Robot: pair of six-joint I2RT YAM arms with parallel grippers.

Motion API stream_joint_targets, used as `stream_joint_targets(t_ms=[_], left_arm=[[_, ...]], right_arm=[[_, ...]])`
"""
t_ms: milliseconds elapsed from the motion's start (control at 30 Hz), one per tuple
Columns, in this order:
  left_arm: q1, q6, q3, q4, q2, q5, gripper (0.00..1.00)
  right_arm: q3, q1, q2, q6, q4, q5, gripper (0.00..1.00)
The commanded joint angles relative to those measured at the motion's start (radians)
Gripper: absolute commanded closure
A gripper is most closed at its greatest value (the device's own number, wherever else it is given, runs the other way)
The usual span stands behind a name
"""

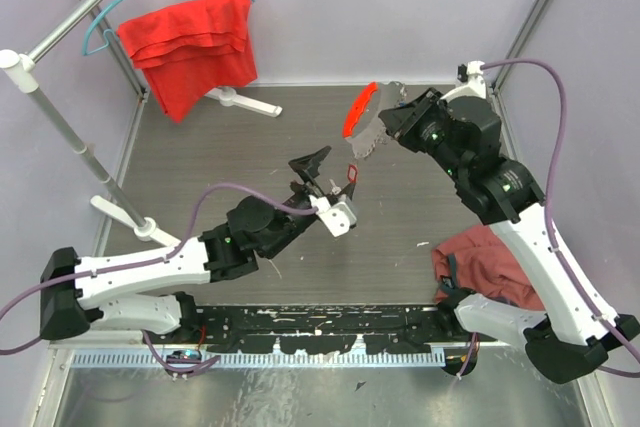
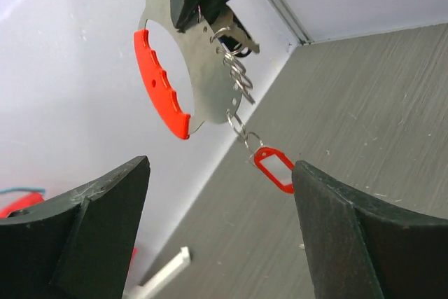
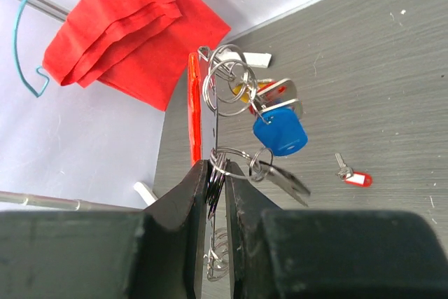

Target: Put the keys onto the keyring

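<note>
Grey wood-grain bench (image 1: 200,157) fills the top view. Toward the far right, the right pincer (image 1: 386,120) is clamped on the keyring plate (image 1: 366,137), a flat silver piece with a red grip, held up off the bench. The left pincer (image 1: 328,175) sits just near of it, about mid-bench, its jaws spread wide with nothing gripped between them. A red cloth (image 1: 190,47) hangs at the far left. A dark red cloth (image 1: 485,262) lies near right, beside the right arm.

From the left wrist, both dark fingers (image 2: 91,236) stand well apart at the bottom. Above them the plate hangs from the other pincer, and a chain of rings (image 2: 238,82) runs down from it to a red tag (image 2: 274,168). The tag is close to the right-hand finger, but whether they touch cannot be told.

From the right wrist, the fingers are pinched narrow on the plate's edge. The keys (image 3: 280,131) dangle from rings on its right side: one blue-headed, one plain silver, with yellow and red bits behind. A loose key (image 3: 353,176) with a red tag lies on the bench, well apart to the right.
</note>
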Motion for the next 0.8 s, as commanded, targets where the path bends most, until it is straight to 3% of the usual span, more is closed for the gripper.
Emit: stream_joint_targets(t_ms=[0, 100, 267, 600, 767], left_arm=[[-0.004, 0.174, -0.027, -0.01, -0.102, 0.1, 0.11], [-0.004, 0.267, -0.046, -0.071, -0.145, 0.149, 0.15], [-0.004, 0.412, -0.067, -0.033, -0.138, 0.161, 0.22], [-0.014, 0.753, -0.094, 0.263, 0.0, 0.144, 0.22], [-0.014, 0.815, -0.08, 0.389, 0.059, 0.114, 0.24]], right_arm=[[0.118, -0.001, -0.03, -0.072, -0.049, 0.02, 0.99], [0.171, -0.002, -0.026, -0.08, -0.093, -0.008, 0.99], [0.209, -0.002, -0.021, -0.055, -0.106, -0.102, 0.99], [0.215, -0.002, -0.029, -0.02, -0.076, -0.211, 0.99], [0.216, -0.002, -0.035, -0.019, -0.076, -0.224, 0.99]])
